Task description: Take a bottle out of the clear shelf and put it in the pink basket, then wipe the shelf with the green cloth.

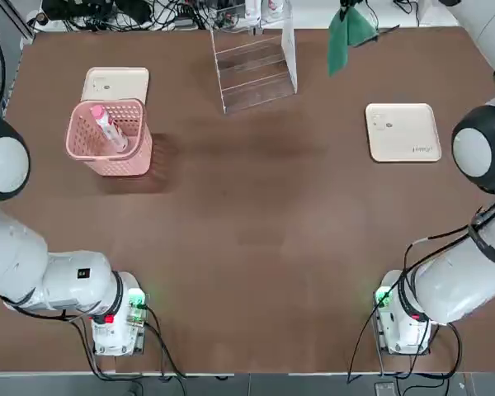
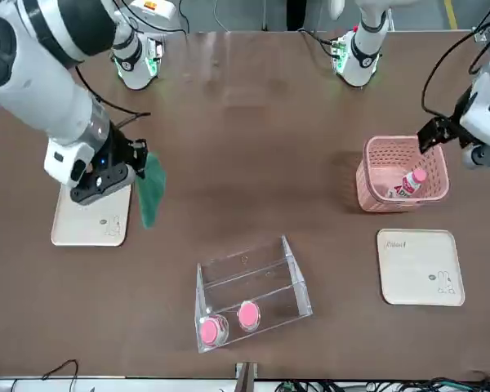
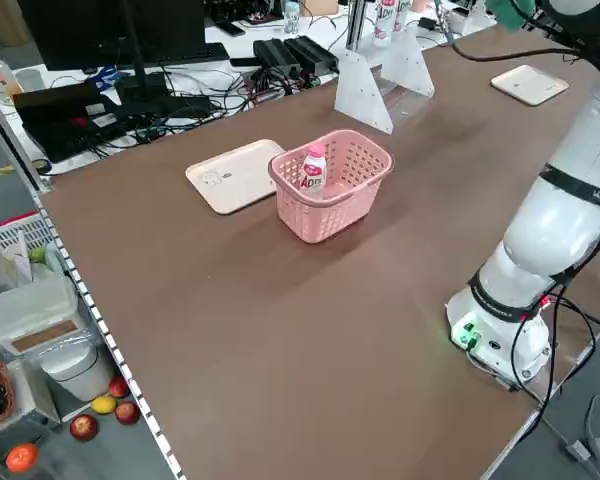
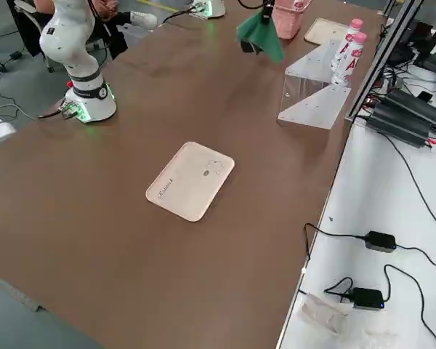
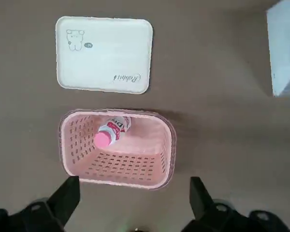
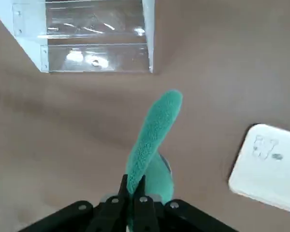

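The bottle (image 5: 111,133) lies in the basket (image 5: 117,176) under the wide-open left gripper (image 5: 133,203); the right gripper (image 6: 132,192), pinching the dangling cloth (image 6: 152,133), could topple bottles left on the shelf (image 6: 94,41) while wiping

A: What does your robot look like from overhead?

B: You've got two white arms with dark grey joint bands. The left arm base (image 1: 115,318) at 7 o'clock shows green and red lights; the right arm base (image 1: 403,318) at 5 o'clock glows green. Black cables trail off both. The left gripper (image 5: 135,203) and the right gripper (image 6: 133,193) have black fingers.
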Robot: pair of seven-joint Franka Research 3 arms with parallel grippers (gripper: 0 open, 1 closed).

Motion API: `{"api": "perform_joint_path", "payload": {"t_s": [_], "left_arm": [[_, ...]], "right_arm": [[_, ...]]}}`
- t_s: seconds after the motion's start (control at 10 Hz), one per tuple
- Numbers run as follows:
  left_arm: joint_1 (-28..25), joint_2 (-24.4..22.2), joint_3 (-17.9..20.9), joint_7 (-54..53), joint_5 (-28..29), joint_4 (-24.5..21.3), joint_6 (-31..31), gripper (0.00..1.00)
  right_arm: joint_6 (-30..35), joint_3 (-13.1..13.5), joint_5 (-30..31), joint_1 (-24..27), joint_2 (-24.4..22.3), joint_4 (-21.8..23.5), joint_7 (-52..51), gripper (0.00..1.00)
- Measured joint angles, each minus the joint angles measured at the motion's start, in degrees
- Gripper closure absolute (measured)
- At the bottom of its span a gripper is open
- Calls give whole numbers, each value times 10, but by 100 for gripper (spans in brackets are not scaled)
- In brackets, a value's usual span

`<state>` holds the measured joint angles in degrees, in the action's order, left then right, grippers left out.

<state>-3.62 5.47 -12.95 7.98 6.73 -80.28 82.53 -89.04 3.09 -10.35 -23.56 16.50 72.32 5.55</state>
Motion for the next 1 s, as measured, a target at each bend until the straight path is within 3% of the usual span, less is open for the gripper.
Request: {"api": "perform_joint_path", "payload": {"t_s": [0.2, 0.4, 0.5, 1.0], "left_arm": [[-1, 1, -1, -25, -22, 3, 0, 0], [-7, 1, 3, -25, -115, 4, 0, 0], [-20, 2, 4, -25, -134, 4, 0, 0], [-32, -8, -4, -17, -52, -1, -2, 0]], "right_arm": [[-65, -2, -2, -33, 0, 27, 41, 95], [-160, -4, -3, -72, 4, 65, 106, 95], [-196, -4, -3, -91, 9, 77, 139, 95], [-340, -6, -3, -146, 89, 96, 164, 95]]}}
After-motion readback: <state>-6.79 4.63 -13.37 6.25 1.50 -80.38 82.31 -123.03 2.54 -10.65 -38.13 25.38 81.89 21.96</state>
